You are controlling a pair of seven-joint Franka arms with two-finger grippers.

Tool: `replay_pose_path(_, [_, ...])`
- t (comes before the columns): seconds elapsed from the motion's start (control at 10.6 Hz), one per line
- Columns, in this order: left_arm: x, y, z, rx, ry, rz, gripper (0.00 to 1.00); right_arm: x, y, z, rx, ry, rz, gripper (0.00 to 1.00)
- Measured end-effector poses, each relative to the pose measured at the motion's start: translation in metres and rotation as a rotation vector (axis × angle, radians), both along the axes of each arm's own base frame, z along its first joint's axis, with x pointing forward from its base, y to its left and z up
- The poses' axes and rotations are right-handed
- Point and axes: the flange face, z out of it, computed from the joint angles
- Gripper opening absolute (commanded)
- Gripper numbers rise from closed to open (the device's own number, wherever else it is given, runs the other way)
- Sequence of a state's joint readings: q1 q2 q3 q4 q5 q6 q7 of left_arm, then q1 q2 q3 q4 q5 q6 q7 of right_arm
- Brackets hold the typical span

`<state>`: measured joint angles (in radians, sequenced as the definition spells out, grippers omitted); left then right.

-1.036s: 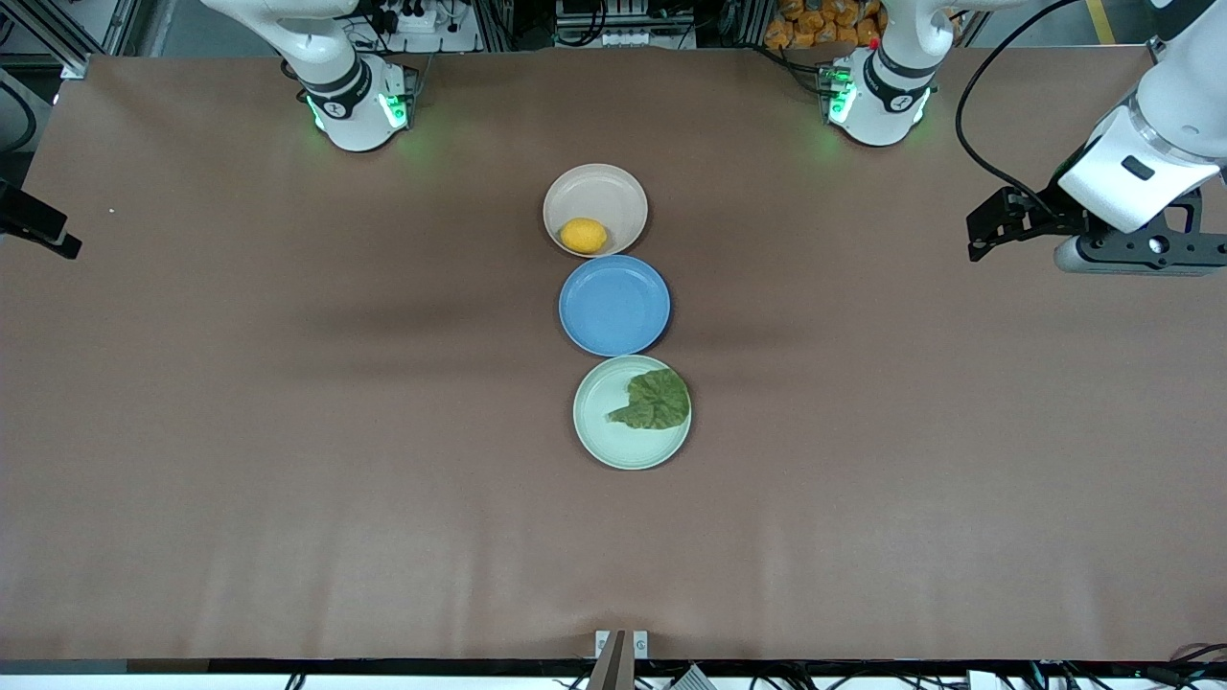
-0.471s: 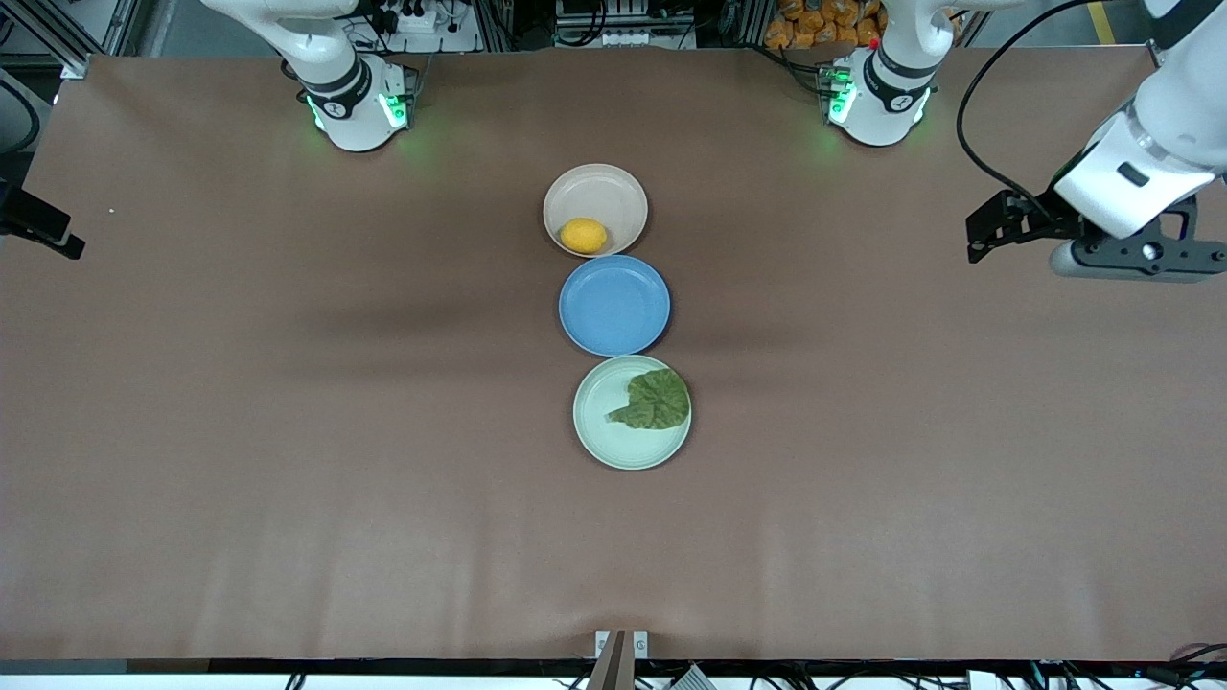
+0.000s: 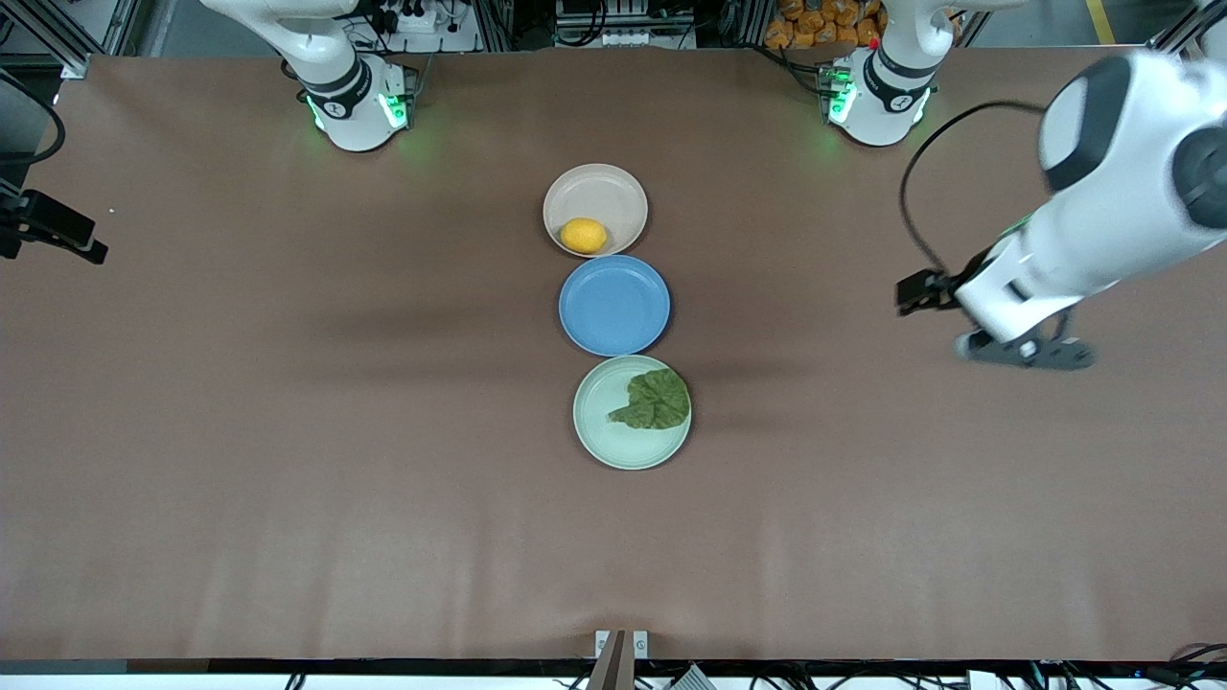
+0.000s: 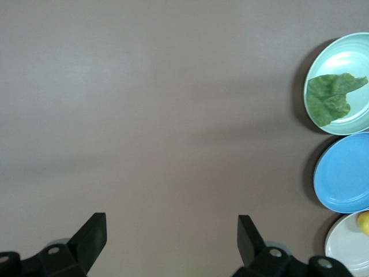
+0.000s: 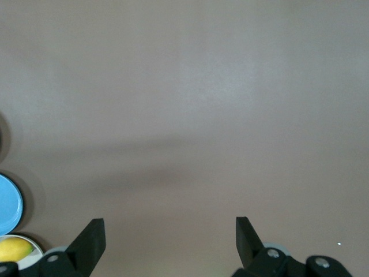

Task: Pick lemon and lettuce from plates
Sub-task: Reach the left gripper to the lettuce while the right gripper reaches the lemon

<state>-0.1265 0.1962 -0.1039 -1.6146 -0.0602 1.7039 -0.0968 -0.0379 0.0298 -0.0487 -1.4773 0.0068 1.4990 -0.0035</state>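
The lemon lies on the beige plate, the plate nearest the robots' bases. The lettuce lies on the mint green plate, nearest the front camera. My left gripper hangs open and empty over bare table toward the left arm's end. Its wrist view shows the lettuce and the mint plate well off. My right gripper is open and empty over the table's edge at the right arm's end. Its wrist view shows the lemon at the edge.
A bare blue plate sits between the two plates, touching both. It also shows in the left wrist view and the right wrist view. Brown table cover spreads wide on both sides of the plate row.
The left arm has swung in from the table's end toward the plate row, its gripper now lower in the front view. The right gripper has crept slightly inward. Plates, lemon and lettuce have not moved.
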Motion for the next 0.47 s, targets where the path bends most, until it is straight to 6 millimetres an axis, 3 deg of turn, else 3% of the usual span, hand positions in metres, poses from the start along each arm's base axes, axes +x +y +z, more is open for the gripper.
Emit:
replay_pose_path(0.19, [0.013,-0.024,-0.044,-0.044,0.023,-0.013,1.0,0.003,0.013,-0.008,0.004,0.001,-0.021,1.0])
replay_pose_path(0.28, [0.018,-0.04,-0.066,-0.053,0.023,-0.015,1.0,0.006,0.029,-0.017,0.007,0.0,-0.055,1.0])
replay_pose_path(0.47, [0.02,-0.093,-0.114,-0.052,0.018,0.022,1.0,0.009,0.076,-0.037,0.006,0.013,-0.123,1.0])
